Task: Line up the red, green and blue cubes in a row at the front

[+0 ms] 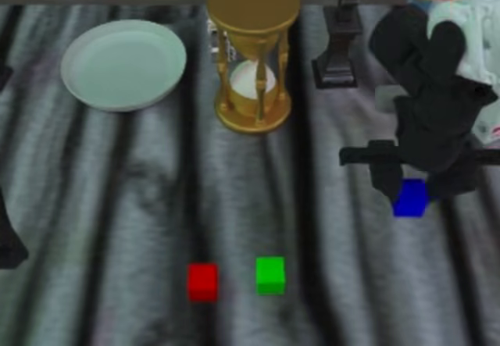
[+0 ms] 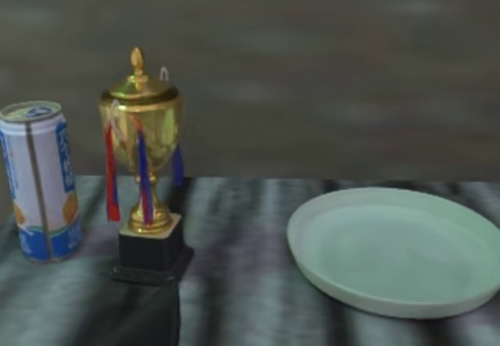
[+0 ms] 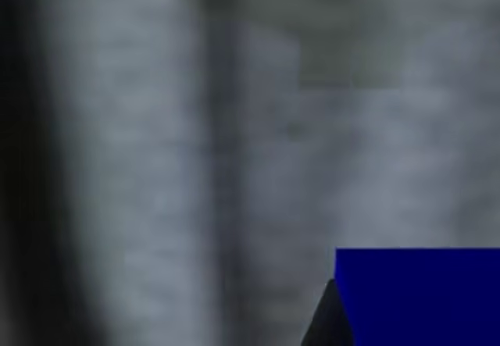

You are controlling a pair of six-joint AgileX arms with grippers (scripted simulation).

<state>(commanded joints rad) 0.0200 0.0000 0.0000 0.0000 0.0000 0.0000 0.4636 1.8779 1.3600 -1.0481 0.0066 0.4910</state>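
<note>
The red cube (image 1: 202,281) and the green cube (image 1: 270,275) sit side by side near the front of the table, a small gap between them. The blue cube (image 1: 410,198) is farther back on the right, under my right gripper (image 1: 411,188), which is shut on it. In the right wrist view the blue cube (image 3: 418,295) fills the corner, with one dark fingertip (image 3: 328,322) against its side. My left arm (image 1: 8,244) is parked at the table's left edge, mostly out of the top view.
A gold hourglass (image 1: 253,57) stands at the back centre, with a pale green plate (image 1: 123,63) to its left and a trophy base (image 1: 341,45) to its right. The left wrist view shows a drink can (image 2: 39,178), the trophy (image 2: 144,174) and the plate (image 2: 394,248).
</note>
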